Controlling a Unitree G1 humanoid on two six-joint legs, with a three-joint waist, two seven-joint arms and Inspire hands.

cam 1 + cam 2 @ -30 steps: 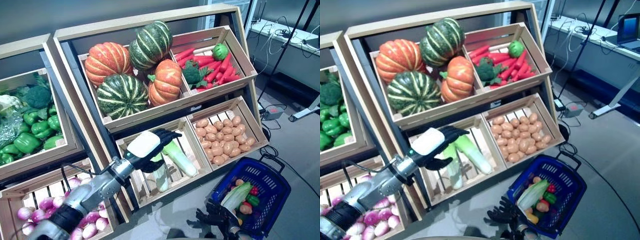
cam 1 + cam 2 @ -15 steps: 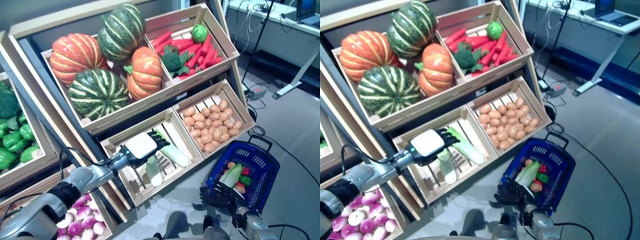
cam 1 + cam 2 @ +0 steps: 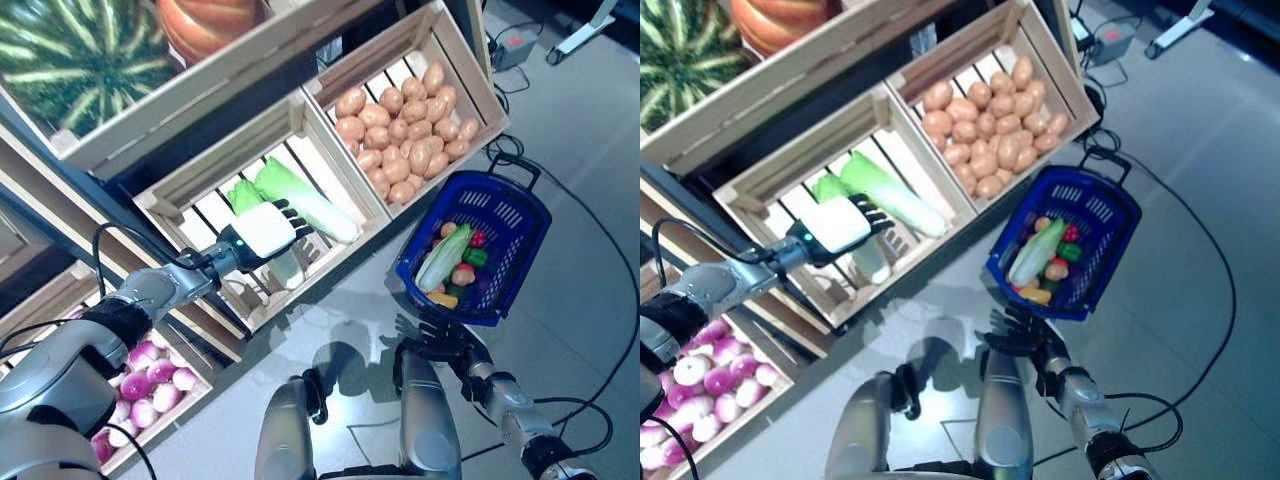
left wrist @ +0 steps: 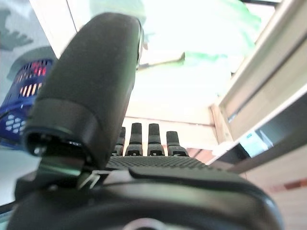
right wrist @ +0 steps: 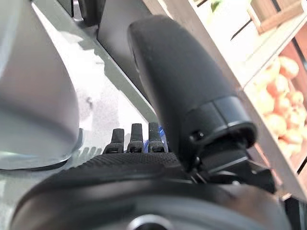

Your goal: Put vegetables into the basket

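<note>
Left hand extended with fingers straight over two pale green cabbages lying in slatted wooden crate, right hand spread open, held low beside blue basket already loaded with vegetables, potatoes in neighbouring crate

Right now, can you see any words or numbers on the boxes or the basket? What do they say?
No words or numbers can be read anywhere in these pictures.
Wooden crates: plain wood, no print visible.
Blue basket: no label shows.
A pale tag on the shelf edge in the left wrist view: too blurred to read.
Left hand and right hand: no print to read.
</note>
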